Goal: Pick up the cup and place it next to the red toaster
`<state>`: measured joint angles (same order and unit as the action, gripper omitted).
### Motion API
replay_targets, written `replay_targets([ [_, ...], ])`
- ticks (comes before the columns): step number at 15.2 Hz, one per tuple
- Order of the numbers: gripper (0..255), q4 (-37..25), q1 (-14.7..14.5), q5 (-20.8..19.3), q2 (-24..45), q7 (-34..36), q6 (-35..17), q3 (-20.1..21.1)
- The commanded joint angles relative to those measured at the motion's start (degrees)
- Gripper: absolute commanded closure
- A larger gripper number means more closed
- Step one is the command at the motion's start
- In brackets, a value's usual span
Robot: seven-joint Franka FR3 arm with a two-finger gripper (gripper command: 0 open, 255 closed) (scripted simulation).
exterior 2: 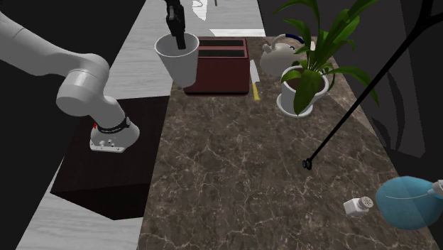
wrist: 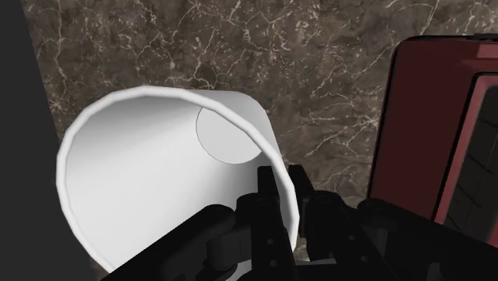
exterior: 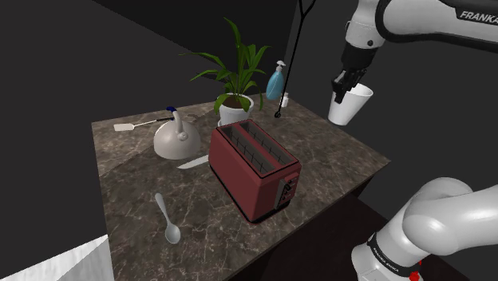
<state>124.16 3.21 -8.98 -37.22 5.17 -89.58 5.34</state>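
1. Holding the plain white tapered cup [exterior: 355,108] aloft in the upper right of the shoulder view and the upper left of the second exterior view, well clear of the dark veined marble countertop [exterior: 128,180].
2. Pinching one wall of the cup at its rim with the all-black two-finger gripper [exterior: 344,94], one finger inside and one outside; risking a swing or a slip on so thin a hold.
3. Hovering, judging by the wrist view, over a narrow strip of countertop between the boxy dark-red two-slot toaster [wrist: 447,136] and the counter's edge; risking a landing half off that edge and a fall.
4. Risking a knock against the toaster's side wall when lowering too close, tipping the cup.
5. Risking a topple when letting go from too high, with so light a cup.
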Motion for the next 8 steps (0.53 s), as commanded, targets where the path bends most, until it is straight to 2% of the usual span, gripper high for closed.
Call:
replay_targets([
  [1,255,1.4,-0.9,1.4,-2.1,2.5,1.2,2.2],
  [5,255,2.2,-2.6,4.3,-4.8,7.1,3.7,6.4],
  [8,255,5.1,-2.8,4.5,-5.6,7.4,1.6,6.4],
])
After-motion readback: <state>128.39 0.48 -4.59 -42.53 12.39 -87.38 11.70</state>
